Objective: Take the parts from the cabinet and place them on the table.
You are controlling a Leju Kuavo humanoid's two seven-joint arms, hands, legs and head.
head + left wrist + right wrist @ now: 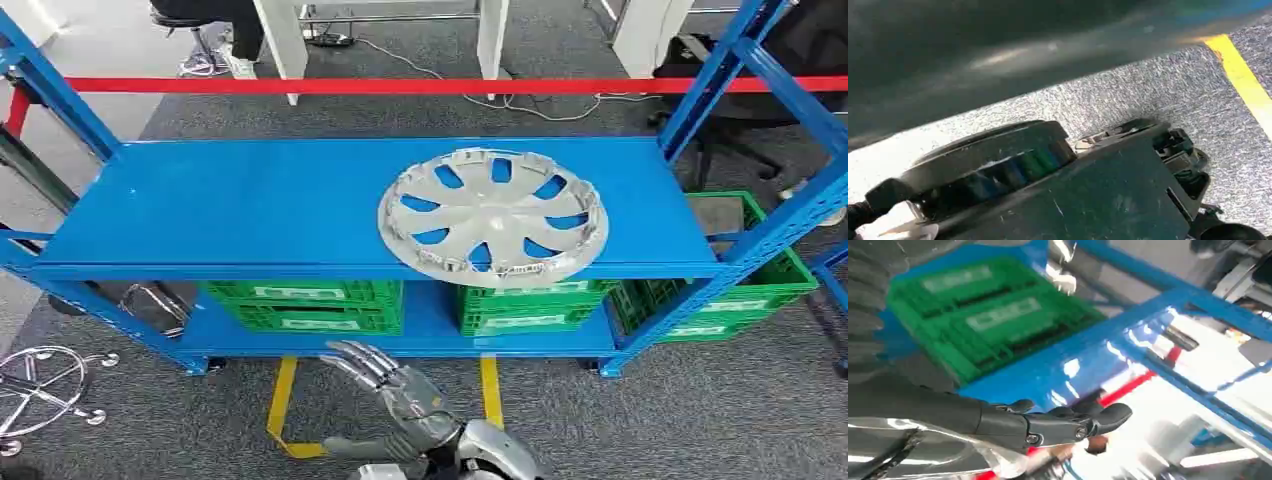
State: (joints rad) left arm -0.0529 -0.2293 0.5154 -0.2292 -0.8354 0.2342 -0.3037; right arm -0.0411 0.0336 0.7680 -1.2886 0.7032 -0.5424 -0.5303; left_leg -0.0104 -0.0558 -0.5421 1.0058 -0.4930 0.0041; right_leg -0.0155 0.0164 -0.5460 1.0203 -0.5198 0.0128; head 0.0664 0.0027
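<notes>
A silver wheel cover [493,215] lies flat on the top board of the blue shelf rack [250,200], right of its middle and reaching the front edge. My right hand [385,380] is raised in front of the rack's lower shelf, below and left of the wheel cover and well apart from it. Its fingers are stretched out and spread, with nothing in them. In the right wrist view the same hand [1048,425] reaches toward the blue shelf with its dark fingers straight.
Green crates [305,303] [525,308] stand on the lower shelf, with another [720,290] at the right end. A red bar [400,86] runs behind the rack. Yellow tape [283,400] marks the grey carpet. A chair base [40,385] stands at the left.
</notes>
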